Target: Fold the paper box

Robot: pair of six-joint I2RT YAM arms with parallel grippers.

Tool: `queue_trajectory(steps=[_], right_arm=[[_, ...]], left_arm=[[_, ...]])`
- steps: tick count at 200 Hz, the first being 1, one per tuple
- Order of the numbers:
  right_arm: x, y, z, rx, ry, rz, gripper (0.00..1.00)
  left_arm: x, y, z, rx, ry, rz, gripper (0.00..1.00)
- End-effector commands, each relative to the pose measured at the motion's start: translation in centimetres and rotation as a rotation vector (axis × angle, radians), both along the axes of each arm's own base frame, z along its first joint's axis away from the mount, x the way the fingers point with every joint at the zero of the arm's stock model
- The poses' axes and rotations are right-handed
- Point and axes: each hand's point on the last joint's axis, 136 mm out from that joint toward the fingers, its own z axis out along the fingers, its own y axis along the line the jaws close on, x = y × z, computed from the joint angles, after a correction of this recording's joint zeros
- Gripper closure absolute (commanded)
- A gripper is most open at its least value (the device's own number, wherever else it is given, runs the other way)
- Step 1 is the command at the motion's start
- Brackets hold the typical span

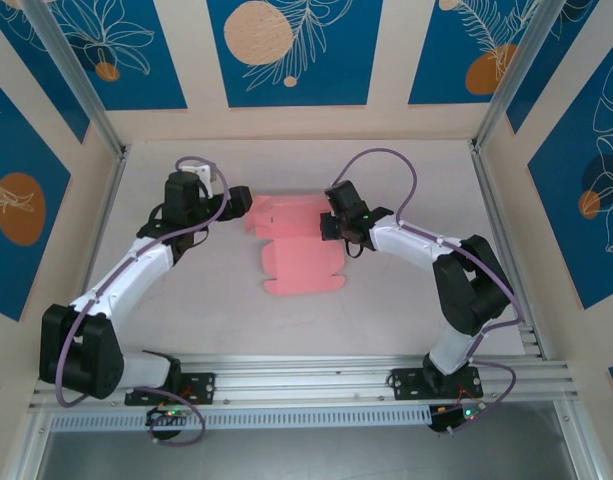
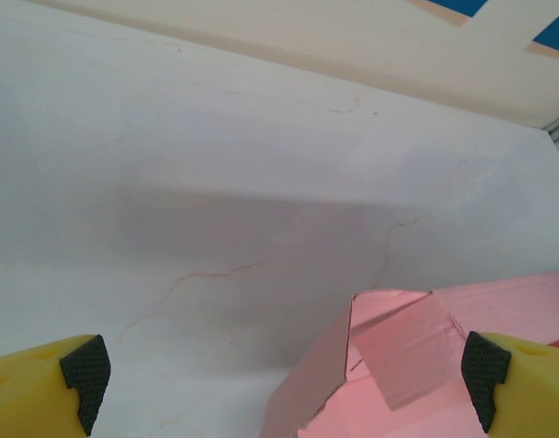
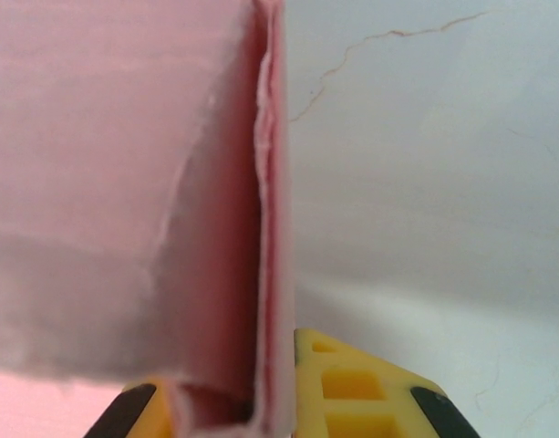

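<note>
Pinching a flap of the paper box [image 1: 301, 262], the right claw [image 1: 326, 224] faces the left claw [image 1: 243, 200], spread wide over the table [image 1: 386, 305].

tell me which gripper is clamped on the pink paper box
The right gripper: it is shut on a raised fold of the paper box. The left gripper stands wide open at the box's other side, gripping nothing.

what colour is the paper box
The paper box is plain pink, clearest in the top external view.

Top view overhead, facing down, wrist views close in, all sharing the paper box [image 1: 298, 268]
</note>
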Motion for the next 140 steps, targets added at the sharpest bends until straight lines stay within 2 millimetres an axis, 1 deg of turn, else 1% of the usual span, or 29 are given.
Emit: queue_trajectory(steps=[1,15,47,68,103,117,140], right_arm=[[0.6,-0.2,2.2,0.021,-0.034,-0.047,0.90],[0.6,-0.2,2.3,0.022,-0.027,-0.052,0.92],[0.6,-0.1,2.8,0.038,-0.029,-0.069,0.93],[0.6,0.1,3.0,0.043,-0.030,-0.065,0.96],[0.6,0.3,3.2,0.053,-0.030,-0.066,0.98],[0.7,0.4,3.3,0.056,-0.031,-0.066,0.99],[0.6,0.5,3.4,0.057,-0.031,-0.065,0.99]], left_arm=[[-0.5,-0.3,0.9,-0.042,-0.017,-0.023,0.00],[-0.6,-0.3,1.0,-0.041,-0.017,-0.021,0.00],[-0.8,-0.4,1.0,-0.036,-0.016,-0.036,0.00],[-1.1,-0.7,0.9,-0.051,-0.020,-0.051,0.00],[-1.1,-1.2,-0.1,-0.070,0.007,-0.071,0.00],[-0.9,-1.8,-0.3,-0.084,0.016,-0.094,0.00],[-0.6,-3.3,-0.4,-0.113,0.019,-0.146,0.00]])
